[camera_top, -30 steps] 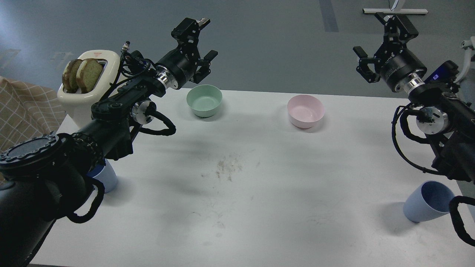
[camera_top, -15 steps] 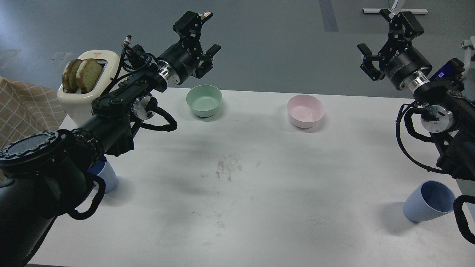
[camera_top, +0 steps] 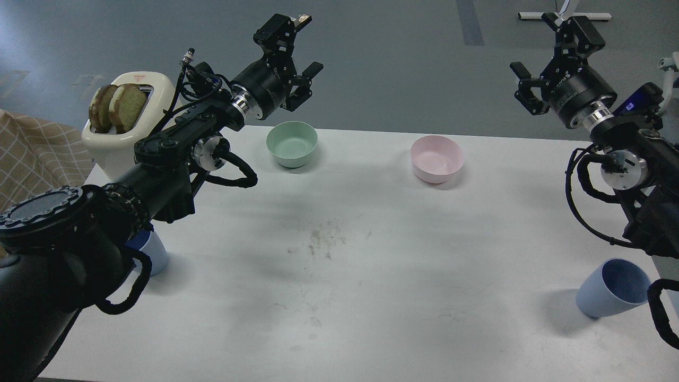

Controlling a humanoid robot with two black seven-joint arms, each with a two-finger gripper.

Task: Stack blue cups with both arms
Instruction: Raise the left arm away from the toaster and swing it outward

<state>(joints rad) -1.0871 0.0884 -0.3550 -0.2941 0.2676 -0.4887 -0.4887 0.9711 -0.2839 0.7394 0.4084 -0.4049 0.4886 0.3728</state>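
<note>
Two blue cups (camera_top: 610, 289) (camera_top: 154, 253) near opposite table (camera_top: 371, 297) edges; left jaws (camera_top: 299, 48), right jaws (camera_top: 551, 58) apart, empty

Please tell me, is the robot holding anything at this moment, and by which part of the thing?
Nothing is held. The left gripper and right gripper are both open and empty, raised above the table's far edge. Both blue cups stand untouched near the table's sides.

Left cup (camera_top: 154, 253): near the table's (camera_top: 371, 297) left edge, partly hidden under the left arm (camera_top: 159, 159).
Right cup (camera_top: 610, 289): near the right edge, toward the front corner, well apart from the left cup.
Two bowls (camera_top: 292, 143) (camera_top: 436, 158): side by side along the back edge.
Toaster (camera_top: 127, 124): back left corner, bread slices (camera_top: 118, 106) in its slots.
Both grippers (camera_top: 297, 53) (camera_top: 557, 58): raised beyond the back edge, jaws apart, holding nothing.
</note>
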